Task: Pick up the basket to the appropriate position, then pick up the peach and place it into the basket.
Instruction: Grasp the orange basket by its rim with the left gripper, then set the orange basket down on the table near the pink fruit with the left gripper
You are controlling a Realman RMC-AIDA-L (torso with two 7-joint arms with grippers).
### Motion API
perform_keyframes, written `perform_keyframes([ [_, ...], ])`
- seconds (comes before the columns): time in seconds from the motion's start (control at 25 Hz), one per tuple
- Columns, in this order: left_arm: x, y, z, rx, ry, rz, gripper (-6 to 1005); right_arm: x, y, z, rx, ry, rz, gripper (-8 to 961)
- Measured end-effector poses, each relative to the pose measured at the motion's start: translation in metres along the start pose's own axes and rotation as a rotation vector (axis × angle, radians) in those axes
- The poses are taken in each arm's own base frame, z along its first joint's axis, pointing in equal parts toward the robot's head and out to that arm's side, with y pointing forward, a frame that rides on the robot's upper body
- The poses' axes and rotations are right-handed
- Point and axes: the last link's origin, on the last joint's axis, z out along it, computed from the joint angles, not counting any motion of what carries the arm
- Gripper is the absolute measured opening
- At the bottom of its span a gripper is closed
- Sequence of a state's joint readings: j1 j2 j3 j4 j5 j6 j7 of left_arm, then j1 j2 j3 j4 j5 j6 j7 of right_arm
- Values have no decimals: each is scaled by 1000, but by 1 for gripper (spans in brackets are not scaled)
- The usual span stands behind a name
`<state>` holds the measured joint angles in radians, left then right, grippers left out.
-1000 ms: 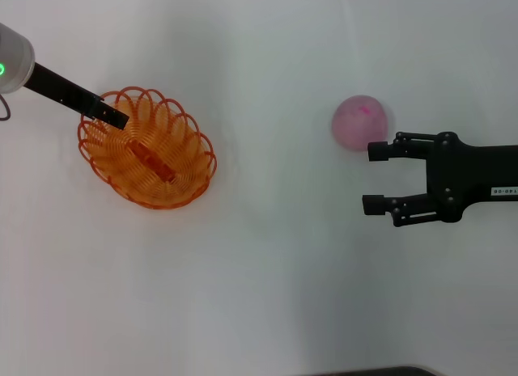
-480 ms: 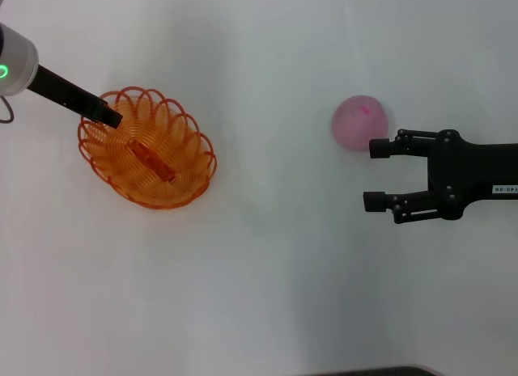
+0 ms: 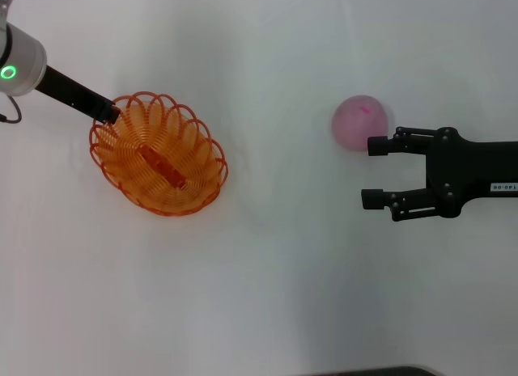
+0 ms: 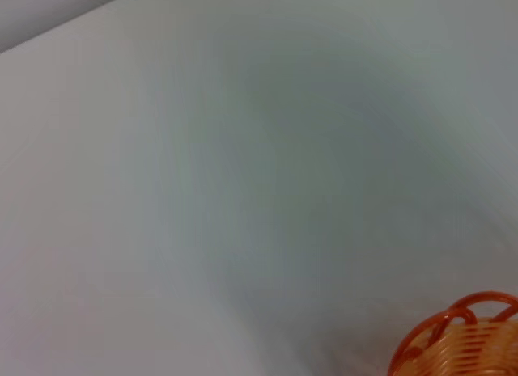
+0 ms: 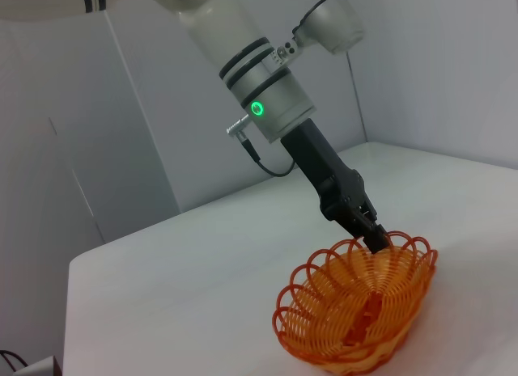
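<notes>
Two pincers share the work. The left pincer is clamped on the far left rim of the basket, a hold at the edge that suits carrying it toward the middle of the desk. From the right wrist view the basket still rests flat on the desk, not yet lifted. The right pincer hangs with its jaws spread wide, just beside the peach and holding nothing, likely waiting until the basket is placed. That peach sits on the desk, well apart from the basket. Plain white desk carries everything, and pale wall panels close the room behind.
</notes>
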<state>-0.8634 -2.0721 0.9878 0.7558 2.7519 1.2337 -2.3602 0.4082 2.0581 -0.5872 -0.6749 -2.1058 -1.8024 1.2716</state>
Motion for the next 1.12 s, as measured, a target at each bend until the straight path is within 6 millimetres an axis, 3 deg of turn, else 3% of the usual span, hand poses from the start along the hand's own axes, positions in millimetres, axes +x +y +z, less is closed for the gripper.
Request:
perform_keyframes([
  [0.2, 1, 1, 0, -4, 3, 1, 74, 0, 0, 0, 0, 0, 1, 916],
  [0.64, 6, 1, -6, -12, 27, -25, 67, -1, 0, 1, -2, -2, 2, 917],
  [1.12, 21, 12, -38, -61, 51, -95, 61, -3, -1, 1, -5, -6, -4, 917],
])
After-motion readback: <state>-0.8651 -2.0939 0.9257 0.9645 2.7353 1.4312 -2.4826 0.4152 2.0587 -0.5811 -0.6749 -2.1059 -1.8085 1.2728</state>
